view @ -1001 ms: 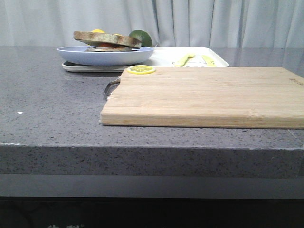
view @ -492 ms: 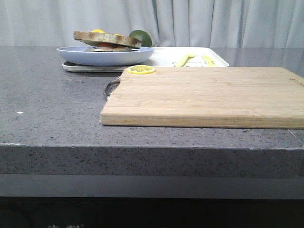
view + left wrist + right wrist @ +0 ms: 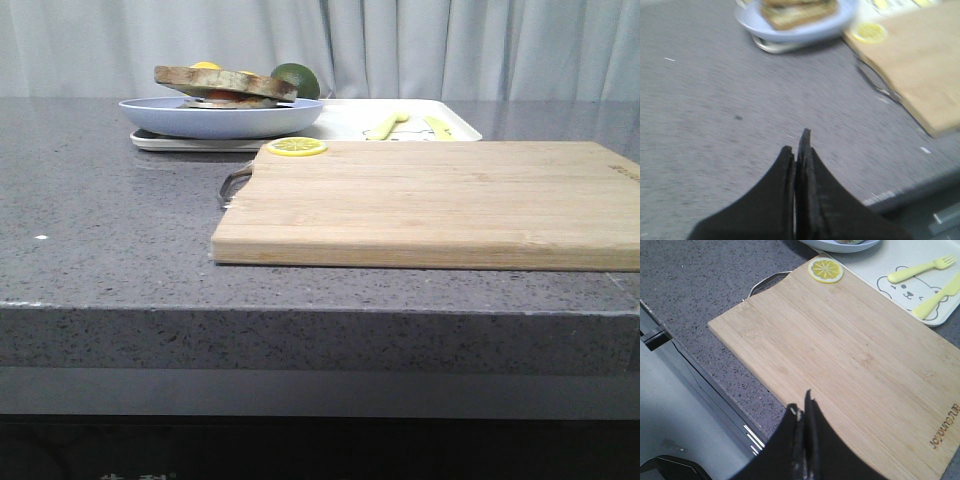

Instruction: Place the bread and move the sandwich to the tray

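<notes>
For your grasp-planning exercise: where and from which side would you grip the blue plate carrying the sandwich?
Grip the blue plate by its thin flared rim on the left, where it overhangs the white tray. The sandwich fills the middle, and a lime sits behind. Probably slide one finger under the lip sideways, keeping it level.

The board lies at the counter's front right. A lemon slice sits on its back left corner. Behind the board is the tray — plate with sandwich on its left end, fork and knife on its right. A lime lies behind the plate.
</notes>
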Available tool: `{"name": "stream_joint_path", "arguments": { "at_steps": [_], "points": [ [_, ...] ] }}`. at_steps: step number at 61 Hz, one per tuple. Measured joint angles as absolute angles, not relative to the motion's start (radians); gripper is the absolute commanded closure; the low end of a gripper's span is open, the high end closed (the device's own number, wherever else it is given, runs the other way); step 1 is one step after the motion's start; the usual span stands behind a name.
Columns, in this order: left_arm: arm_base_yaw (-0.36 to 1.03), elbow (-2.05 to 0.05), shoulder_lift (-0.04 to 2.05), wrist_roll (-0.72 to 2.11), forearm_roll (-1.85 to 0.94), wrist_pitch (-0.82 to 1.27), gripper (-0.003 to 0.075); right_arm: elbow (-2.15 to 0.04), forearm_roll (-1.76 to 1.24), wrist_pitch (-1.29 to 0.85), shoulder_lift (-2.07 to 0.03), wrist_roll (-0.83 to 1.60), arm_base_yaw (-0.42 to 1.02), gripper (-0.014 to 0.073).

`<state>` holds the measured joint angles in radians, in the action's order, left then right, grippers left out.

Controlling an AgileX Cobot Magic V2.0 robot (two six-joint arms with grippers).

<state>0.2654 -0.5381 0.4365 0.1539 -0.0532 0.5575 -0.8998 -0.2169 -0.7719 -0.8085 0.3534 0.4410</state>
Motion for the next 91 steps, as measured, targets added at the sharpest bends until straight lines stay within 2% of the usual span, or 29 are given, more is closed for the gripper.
{"name": "stream_joint_path", "arguments": {
  "at_steps": [10, 22, 43, 91],
  "points": [
    [0.103, -0.326, 0.189, 0.154, -0.066, 0.386, 0.0738, -0.9, -0.217, -0.772, -0.809, 0.353, 0.441, 0.0662],
    [0.036, -0.136, 0.001, 0.154, -0.102, 0.285, 0.0738, -0.9, -0.217, -0.772, -0.809, 0.353, 0.441, 0.0662],
    [0.076, 0.0, -0.004, -0.178, 0.09, 0.13, 0.0738, -0.9, -0.217, -0.772, -0.809, 0.353, 0.441, 0.0662],
    [0.076, 0.0, -0.004, -0.122, 0.02, 0.1, 0.0738, -0.9, -0.217, -0.772, -0.809, 0.353, 0.441, 0.0662]
  ]
}}
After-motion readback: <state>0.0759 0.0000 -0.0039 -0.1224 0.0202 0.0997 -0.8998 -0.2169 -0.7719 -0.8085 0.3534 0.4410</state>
